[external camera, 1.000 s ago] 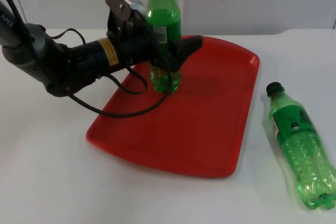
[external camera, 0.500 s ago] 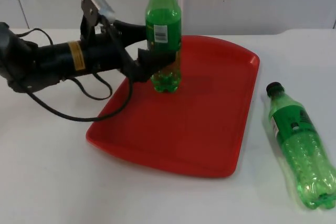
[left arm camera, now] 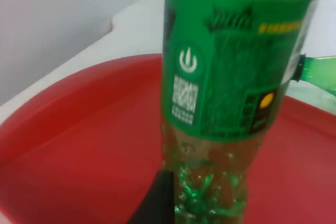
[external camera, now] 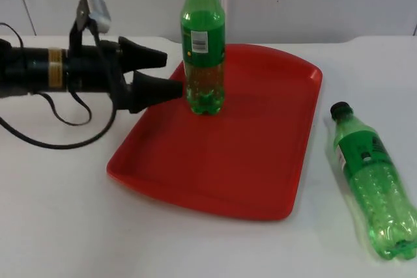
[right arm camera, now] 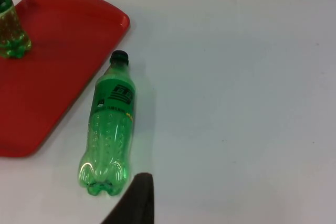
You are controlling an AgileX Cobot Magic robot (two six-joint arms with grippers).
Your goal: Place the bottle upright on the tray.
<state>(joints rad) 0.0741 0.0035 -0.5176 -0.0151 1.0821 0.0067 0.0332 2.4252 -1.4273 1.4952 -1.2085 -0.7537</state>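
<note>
The green clear-plastic bottle with the black cap and green label (external camera: pixel 204 43) stands upright on the red plastic tray (external camera: pixel 260 161), near the tray's far left corner, and I'd judge it settled, since nothing is touching it. Starting at the left of the white table (external camera: pixel 52 226): the left gripper (external camera: pixel 166 73) lies low and level just off the tray's left edge, its two black fingers spread apart and pointing at the bottle's lower half, their tips just beside it but clear of it. Its wrist view looks straight at the label and the ribbed base on the red floor.

The step in hand looks like the release and retreat. To do it well, I'd pull the left gripper straight back along its own line, away from the tray, with the fingers held wide, so that neither tip brushes the bottle. A tall, light bottle on a narrow base will tip at a small sideways nudge.

Farther right, off the tray's right edge, a second green plastic bottle with a black cap (external camera: pixel 371 177) lies on its side on the table, cap toward the far edge. The right arm waits; I cannot tell whether its claw is apart or together.
</note>
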